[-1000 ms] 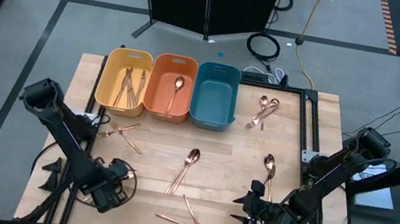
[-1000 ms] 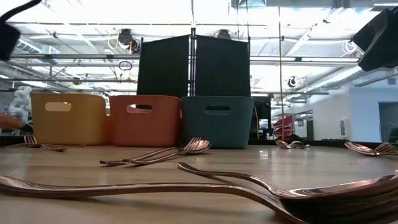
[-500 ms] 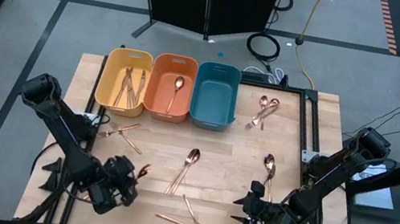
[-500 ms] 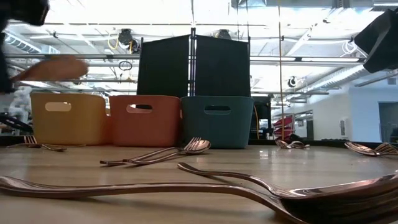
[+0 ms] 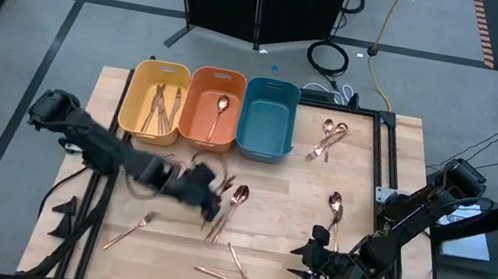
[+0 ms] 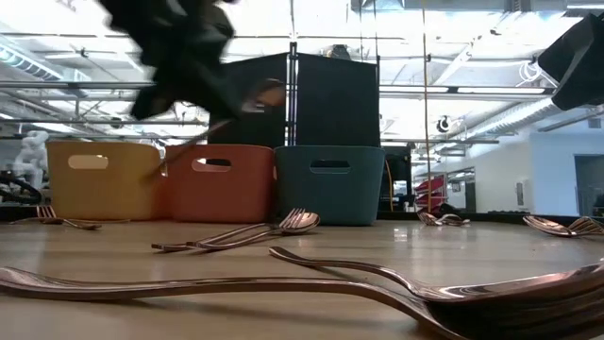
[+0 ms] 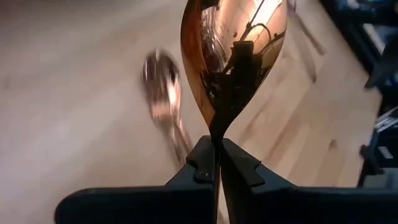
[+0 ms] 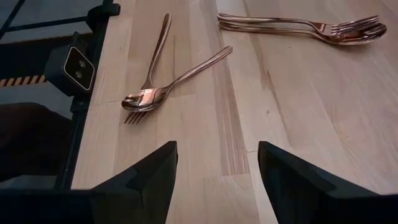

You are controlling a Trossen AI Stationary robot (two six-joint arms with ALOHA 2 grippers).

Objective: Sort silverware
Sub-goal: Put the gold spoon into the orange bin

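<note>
Left gripper (image 7: 217,163) — fingers (image 7: 200,167) pinch the neck of a copper spoon (image 7: 233,59); its bowl stands up past the fingertips, the handle hidden between them. In the high view this gripper (image 5: 203,189) is blurred above the middle of the table (image 5: 285,196), just in front of the orange bin (image 5: 210,123) and beside a spoon-and-fork pair (image 5: 228,212) lying on the wood. In the low view the gripper (image 6: 184,47) shows as a dark blur high over the bins, with the held spoon (image 6: 222,118) slanting below it.

Right gripper (image 8: 214,171) — fingers (image 8: 152,171) spread wide, nothing between them. It hangs low over the near right part of the table (image 5: 315,262). Ahead of it lie a crossed spoon and fork (image 8: 163,78); farther off, a stacked spoon and fork (image 8: 305,26).

Other silverware:
- forks (image 5: 162,110) in the yellow bin (image 5: 136,90)
- one spoon (image 5: 219,114) in the orange bin
- a fork (image 5: 129,231) near the front left
- a cluster (image 5: 328,138) at back right, beside the teal bin (image 5: 265,137)
- a pair (image 5: 334,210) at mid right
- a crossed pair (image 5: 232,271) at the front edge

No readable writing or labels on any item.
</note>
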